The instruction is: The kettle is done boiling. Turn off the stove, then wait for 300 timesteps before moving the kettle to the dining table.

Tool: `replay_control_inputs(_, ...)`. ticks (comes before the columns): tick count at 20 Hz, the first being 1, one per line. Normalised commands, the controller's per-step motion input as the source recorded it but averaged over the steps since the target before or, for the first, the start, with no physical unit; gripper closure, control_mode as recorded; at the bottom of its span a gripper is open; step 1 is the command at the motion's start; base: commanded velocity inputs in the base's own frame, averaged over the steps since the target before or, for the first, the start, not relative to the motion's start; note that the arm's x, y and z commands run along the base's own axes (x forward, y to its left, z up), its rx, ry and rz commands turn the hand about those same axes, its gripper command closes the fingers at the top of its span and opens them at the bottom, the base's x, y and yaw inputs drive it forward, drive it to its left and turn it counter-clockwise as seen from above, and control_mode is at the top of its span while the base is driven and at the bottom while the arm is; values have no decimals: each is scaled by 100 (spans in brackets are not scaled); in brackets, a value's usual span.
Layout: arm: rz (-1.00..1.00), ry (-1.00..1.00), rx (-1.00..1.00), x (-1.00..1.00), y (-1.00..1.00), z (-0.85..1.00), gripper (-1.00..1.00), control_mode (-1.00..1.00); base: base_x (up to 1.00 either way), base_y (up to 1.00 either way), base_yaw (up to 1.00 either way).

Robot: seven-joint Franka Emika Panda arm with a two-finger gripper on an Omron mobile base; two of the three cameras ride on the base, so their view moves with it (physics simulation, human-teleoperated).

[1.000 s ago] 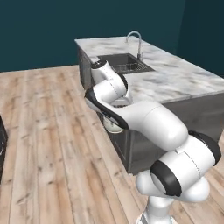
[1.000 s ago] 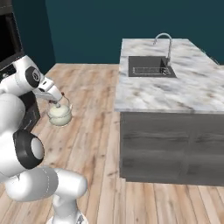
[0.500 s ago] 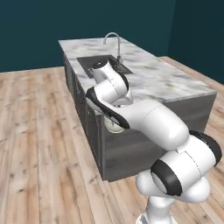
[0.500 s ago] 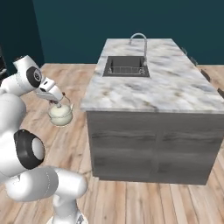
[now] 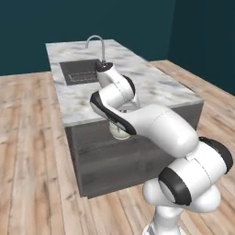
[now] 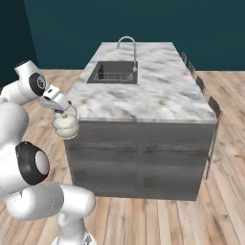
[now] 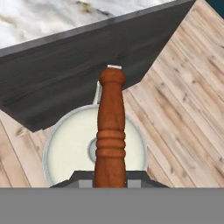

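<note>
Even, soft, shadowless rendered light

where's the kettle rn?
The small cream-white round kettle hangs by its reddish-brown handle from the hand, left in the right base view, beside the marble-topped dark grey island, above the wood floor.

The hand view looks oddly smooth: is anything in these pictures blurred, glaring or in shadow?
Hand view: the kettle and its brown handle are crisp, with no glare. Right base view: even, flat light on the dining table, whose dark side looks shaded. Left base view: the arm's white shell is softly shaded.
</note>
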Motion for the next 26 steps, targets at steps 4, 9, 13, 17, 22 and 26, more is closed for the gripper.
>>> replay_control_inputs(4, 0, 0, 0, 0, 0, 0, 100, 100, 17, -74, 3)
replay_control_inputs(9, 0, 0, 0, 0, 0, 0, 100, 100, 21, -77, 5)
replay_control_inputs(13, 0, 0, 0, 0, 0, 0, 100, 100, 59, -61, 16)
replay_control_inputs(17, 0, 0, 0, 0, 0, 0, 100, 100, 51, -58, 21)
replay_control_inputs(22, 0, 0, 0, 0, 0, 0, 100, 100, 33, -62, 23)
replay_control_inputs(26, 0, 0, 0, 0, 0, 0, 100, 100, 31, -61, 24)
